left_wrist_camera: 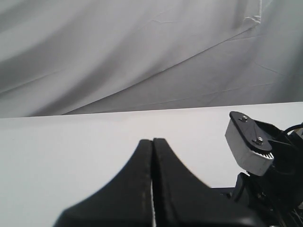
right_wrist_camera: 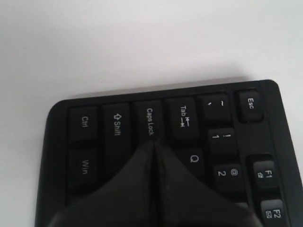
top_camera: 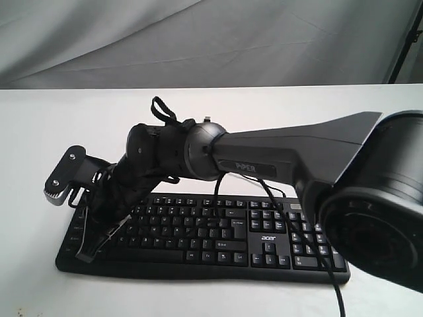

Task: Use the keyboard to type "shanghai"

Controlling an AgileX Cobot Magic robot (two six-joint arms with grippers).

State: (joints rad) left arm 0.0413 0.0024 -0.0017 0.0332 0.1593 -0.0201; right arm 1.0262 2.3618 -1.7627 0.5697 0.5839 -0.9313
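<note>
The black keyboard (top_camera: 218, 231) with white legends and an acer logo lies on the white table, near its front. My right arm reaches across it to its left end. My right gripper (top_camera: 84, 254) is shut with nothing in it and points down at that end. In the right wrist view the keyboard's left end fills the lower part of the frame, and the right gripper (right_wrist_camera: 155, 141) has its tips at the edge of the Caps Lock key (right_wrist_camera: 149, 120), beside Q. My left gripper (left_wrist_camera: 152, 140) is shut and empty above bare table; it does not show in the exterior view.
A thin black cable (top_camera: 310, 244) drapes over the keyboard's right part, past the number pad (top_camera: 304, 241). The right arm's grey wrist camera block (top_camera: 63, 178) sticks out left of the keyboard and also shows as a grey block (left_wrist_camera: 248, 142) beside my left gripper. Grey cloth hangs behind the table.
</note>
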